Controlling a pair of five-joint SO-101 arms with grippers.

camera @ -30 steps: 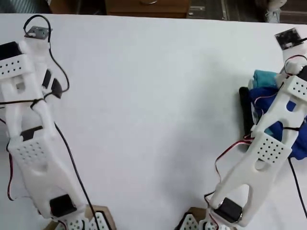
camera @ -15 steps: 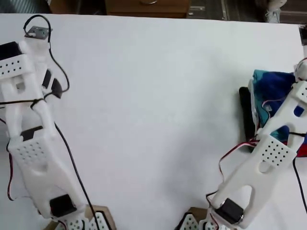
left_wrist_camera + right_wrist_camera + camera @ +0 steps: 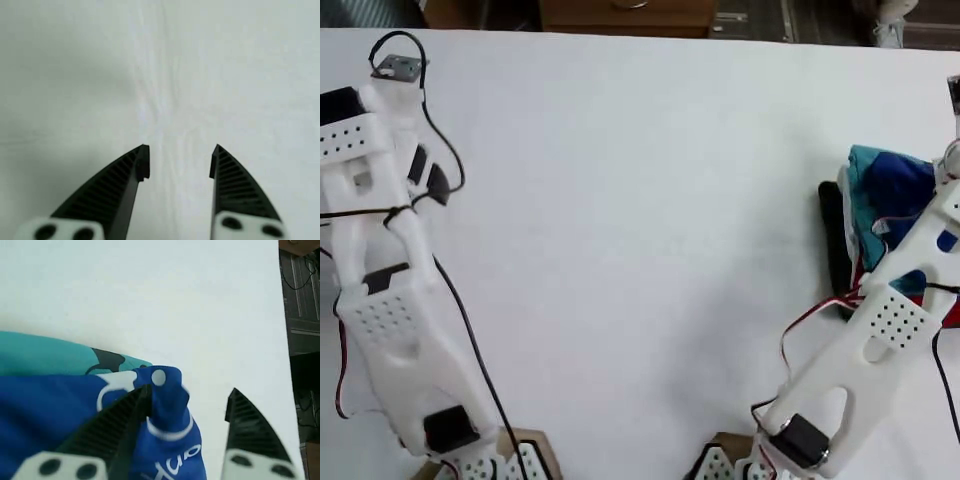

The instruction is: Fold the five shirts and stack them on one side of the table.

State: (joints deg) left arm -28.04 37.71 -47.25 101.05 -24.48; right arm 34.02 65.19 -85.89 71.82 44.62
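On the table's right edge: pile of shirts point(image 3: 880, 215), blue shirt point(image 3: 60, 410) on top, teal shirt point(image 3: 45, 352) under it, a black one point(image 3: 831, 235) peeking out toward the table point(image 3: 640, 200) middle.
Right gripper point(image 3: 187, 405): spread wide, gripping nothing, one finger right against a bunched-up knob of the blue shirt.
Left gripper point(image 3: 177, 160): spread too, empty, over bare table well apart from the pile.
Pile direction: long axis looks to run along the table edge, near to far; the right arm point(image 3: 865, 340) covers part, so not 100% sure.
What could go wrong: pinching just that knob would probably drag the top shirt open and wreck the fold. Pile sits at the edge too, so a nudge outward could tip it off.
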